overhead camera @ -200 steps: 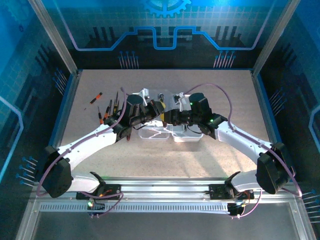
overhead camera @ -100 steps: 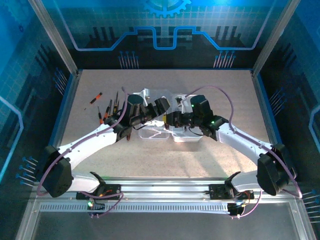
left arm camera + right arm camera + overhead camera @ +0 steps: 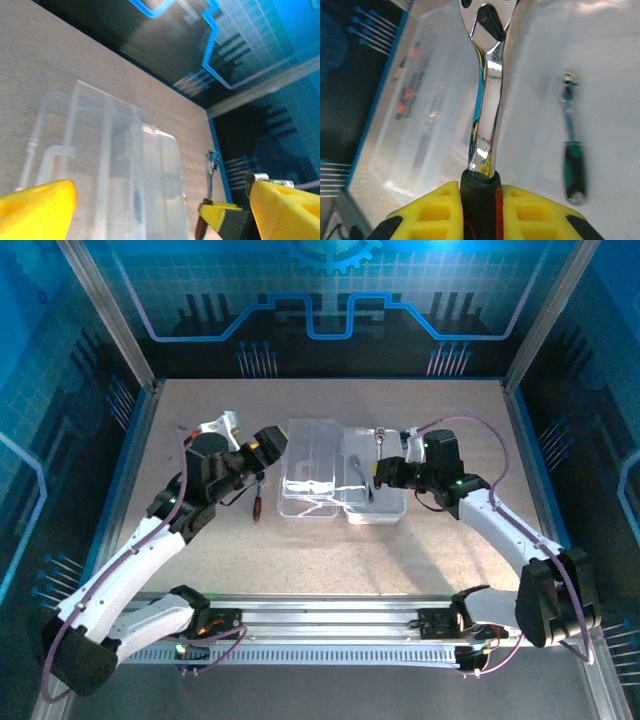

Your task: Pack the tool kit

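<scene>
My left claw (image 3: 162,192) is spread wide and holds nothing, just left of the clear rectangular hinged plastic case (image 3: 318,472), which lies opened flat mid-table; my right claw (image 3: 480,192) pinches the black handle of a chrome ratchet wrench (image 3: 487,95), whose head is over the case; a small green-and-black-handled ratchet (image 3: 575,167) lies in the tray; a red-handled screwdriver (image 3: 256,506) rests on the speckled table (image 3: 450,420) beside the lid.

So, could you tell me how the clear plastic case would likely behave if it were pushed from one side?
The clear case looks thin-walled, so it is probably light and would likely slide on the table rather than stay put. It lies opened out low and wide, so tipping seems unlikely; the thin walls may flex.
</scene>
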